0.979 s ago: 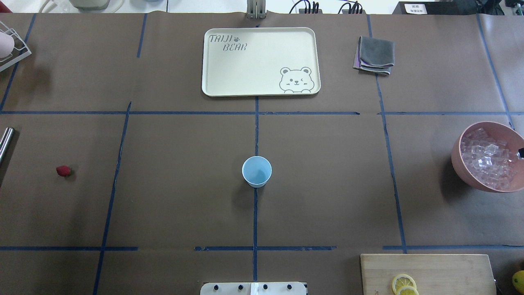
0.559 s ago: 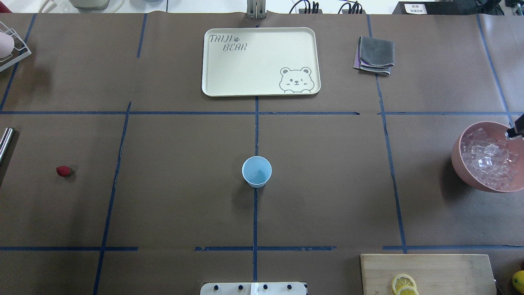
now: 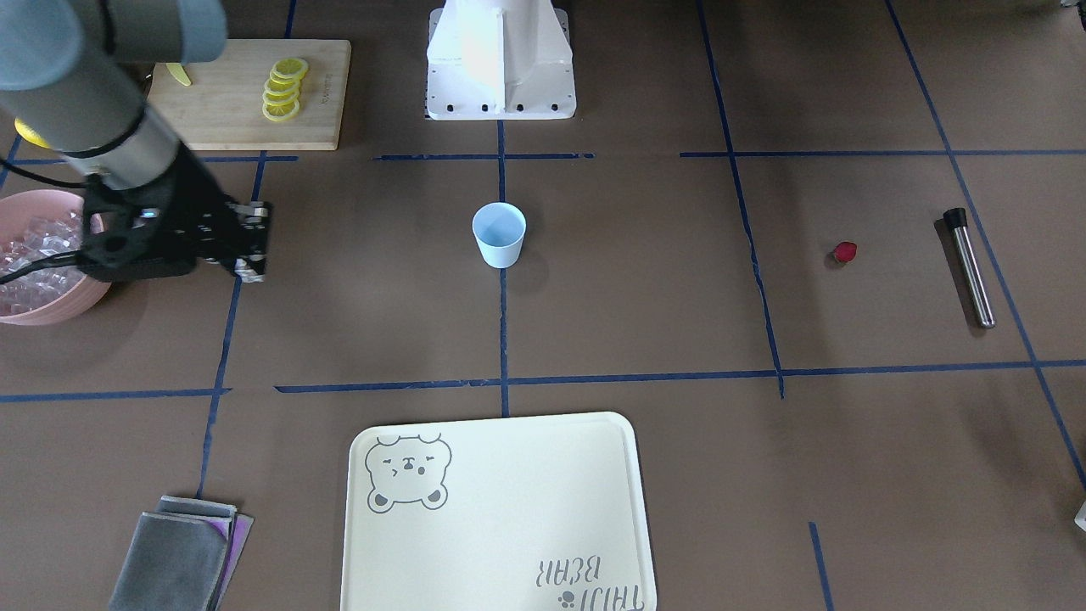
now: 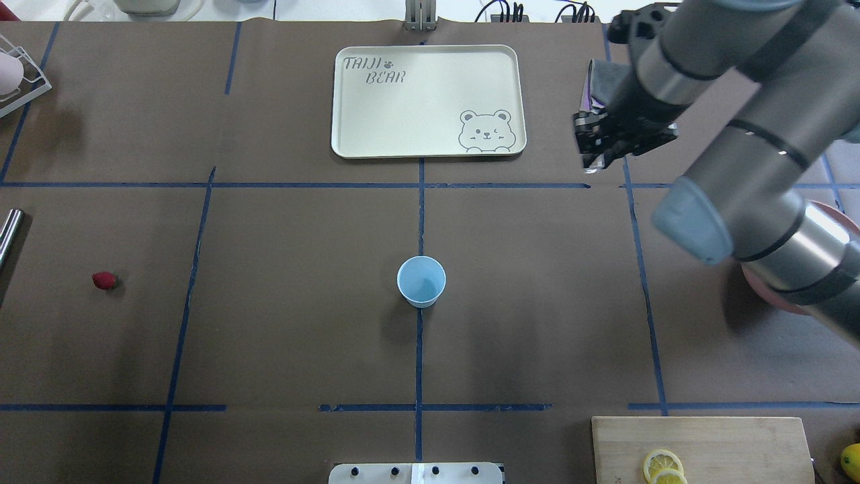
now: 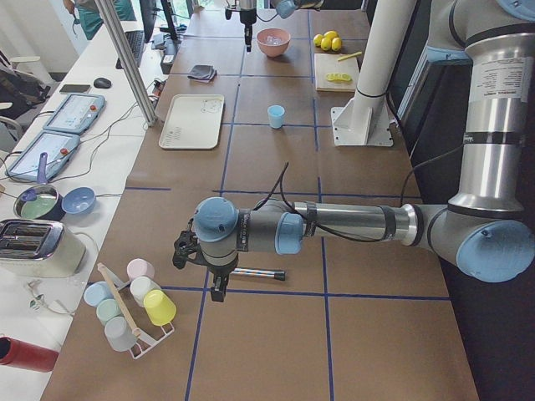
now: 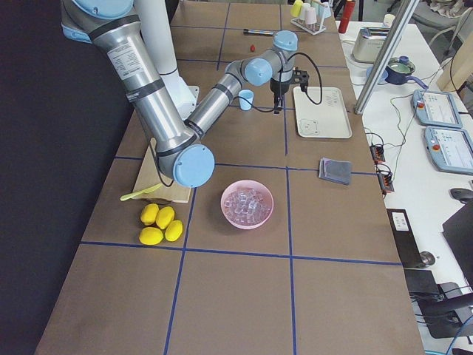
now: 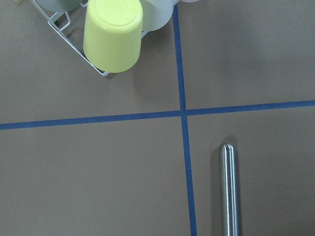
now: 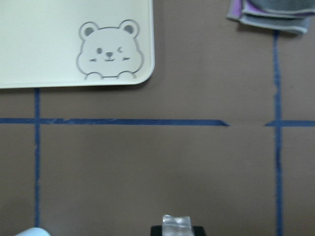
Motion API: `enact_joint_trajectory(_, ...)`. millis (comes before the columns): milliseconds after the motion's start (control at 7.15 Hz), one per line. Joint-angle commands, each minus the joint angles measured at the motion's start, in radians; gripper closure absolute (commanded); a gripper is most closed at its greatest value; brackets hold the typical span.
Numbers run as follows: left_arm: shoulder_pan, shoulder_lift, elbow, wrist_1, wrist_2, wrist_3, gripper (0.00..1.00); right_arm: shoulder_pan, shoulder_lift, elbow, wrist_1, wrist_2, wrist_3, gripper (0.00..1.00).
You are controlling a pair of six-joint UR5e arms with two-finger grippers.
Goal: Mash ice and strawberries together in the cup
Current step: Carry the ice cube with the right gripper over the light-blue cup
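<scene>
The pale-blue cup point(image 4: 421, 281) stands upright at the table's middle, also in the front view point(image 3: 499, 233). My right gripper point(image 4: 592, 163) hangs above the table, up and to the right of the cup, near the tray's corner. It is shut on one clear ice cube point(image 8: 176, 223). The rest of the ice point(image 3: 30, 255) lies in the pink bowl point(image 3: 51, 310). The dark-red strawberry point(image 4: 104, 280) lies far left. My left gripper point(image 5: 217, 292) shows only in the left side view, above a steel rod; I cannot tell whether it is open.
The steel rod point(image 3: 970, 267) lies beyond the strawberry. A cream bear tray point(image 4: 426, 101) sits behind the cup, with a folded grey cloth point(image 3: 182, 552) beside it. A cutting board point(image 4: 699, 440) holds lemon slices. A rack of cups point(image 5: 134, 301) stands at the left end.
My right arm has swung out of the ice bowl and moved left and away over the table, and now covers most of the bowl in the overhead view. Cup and strawberry have not moved.
</scene>
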Motion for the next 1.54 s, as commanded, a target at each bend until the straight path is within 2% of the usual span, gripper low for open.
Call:
enact_joint_trajectory(0, -0.001, 0.000, 0.001, 0.000, 0.001, 0.002, 0.00, -0.177, 0.201, -0.109, 0.000, -0.115, 0.204, 0.99)
enact_joint_trajectory(140, -0.001, 0.000, 0.002, 0.000, 0.001, 0.002, 0.00, -0.233, 0.261, -0.162, 0.000, -0.141, 0.253, 0.99)
enact_joint_trajectory(420, -0.001, 0.000, 0.002, 0.000, 0.001, 0.003, 0.00, -0.312, 0.290, -0.200, 0.002, -0.214, 0.298, 0.98)
enact_joint_trajectory(1119, -0.001, 0.000, 0.001, 0.000, 0.001, 0.002, 0.00, -0.349, 0.294, -0.245, 0.002, -0.218, 0.299, 0.97)
enact_joint_trajectory(1399, 0.001, -0.002, 0.002, 0.000, 0.001, 0.002, 0.00, -0.360, 0.287, -0.246, 0.003, -0.215, 0.298, 0.85)
